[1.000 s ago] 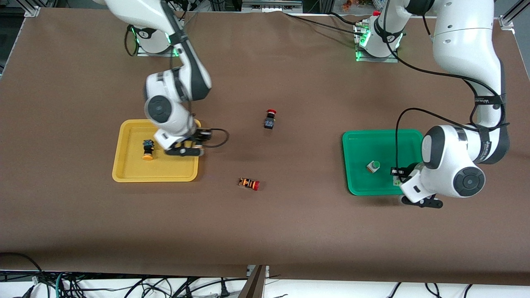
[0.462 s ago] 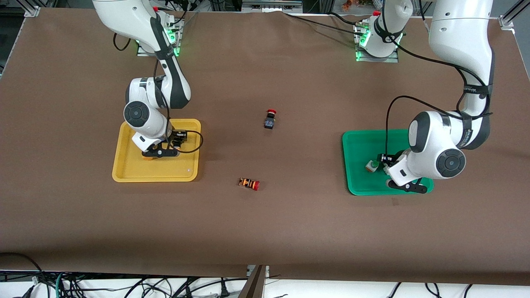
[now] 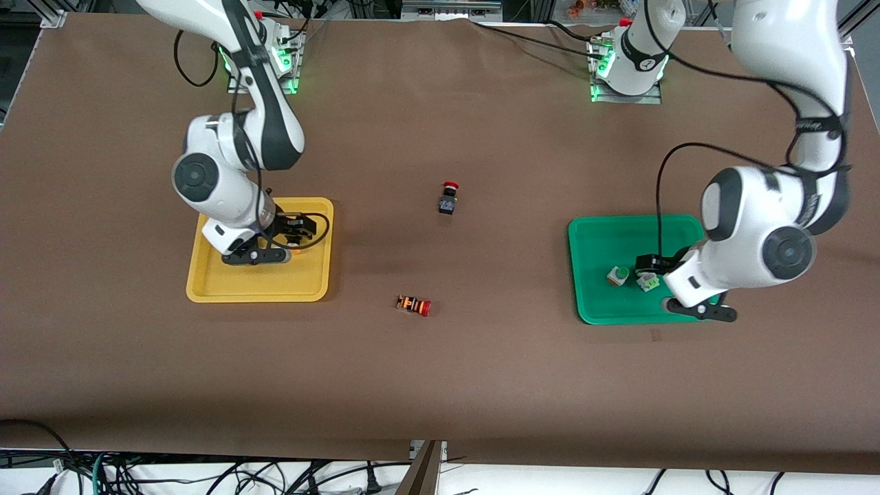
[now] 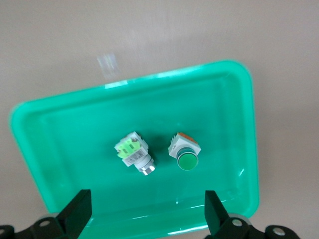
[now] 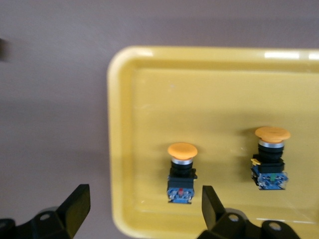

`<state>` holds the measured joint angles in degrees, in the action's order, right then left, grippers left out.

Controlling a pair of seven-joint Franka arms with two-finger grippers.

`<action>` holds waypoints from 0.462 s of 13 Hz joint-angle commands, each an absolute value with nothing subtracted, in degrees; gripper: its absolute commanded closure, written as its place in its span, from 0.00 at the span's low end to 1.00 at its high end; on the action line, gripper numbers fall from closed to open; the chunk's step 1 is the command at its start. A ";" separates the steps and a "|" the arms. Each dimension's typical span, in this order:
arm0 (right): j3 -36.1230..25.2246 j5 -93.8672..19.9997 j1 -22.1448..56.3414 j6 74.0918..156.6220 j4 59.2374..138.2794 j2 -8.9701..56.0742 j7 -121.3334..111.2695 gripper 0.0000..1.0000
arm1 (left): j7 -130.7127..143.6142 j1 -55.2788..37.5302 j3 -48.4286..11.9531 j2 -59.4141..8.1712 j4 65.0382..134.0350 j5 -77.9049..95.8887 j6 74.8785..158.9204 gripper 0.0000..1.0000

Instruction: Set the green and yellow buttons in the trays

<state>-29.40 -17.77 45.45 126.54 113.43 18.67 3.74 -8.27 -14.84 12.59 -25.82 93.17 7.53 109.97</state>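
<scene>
Your right tool [image 5: 142, 211] is hanging over the shallow yellow plastic tray [image 3: 206, 292], fingers apart, both orange-capped buttons [image 5: 181, 172] lying inside. Your left tool [image 4: 147, 211] is hovering spread over the green plastic tray [image 3: 591, 240], which is holding both green-capped buttons [image 4: 185, 153].

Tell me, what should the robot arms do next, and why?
Probably just lift both arms up and away. Both green buttons lie in the green tray, both yellow buttons in the yellow tray, and the left gripper and right gripper are open and empty above them.
</scene>
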 commanded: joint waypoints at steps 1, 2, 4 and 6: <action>-31.19 -16.01 45.18 120.87 112.86 11.71 2.46 0.01 | -8.35 -13.28 12.31 -15.85 94.39 5.63 105.84 0.00; -31.29 -12.43 45.18 118.15 112.07 9.08 2.63 0.01 | -8.18 -13.18 12.22 -13.91 93.70 5.54 103.65 0.00; -31.20 -7.14 45.18 111.30 109.88 3.98 5.69 0.01 | -8.52 -13.10 12.30 -13.01 86.70 3.35 93.31 0.00; -31.29 -4.40 45.09 104.98 105.14 1.85 6.77 0.01 | -8.53 -9.70 10.13 -10.83 82.88 1.59 89.30 0.00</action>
<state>-31.64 -6.90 45.33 110.48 108.54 4.42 5.09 -8.26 -12.90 12.51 -11.52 86.86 3.74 92.68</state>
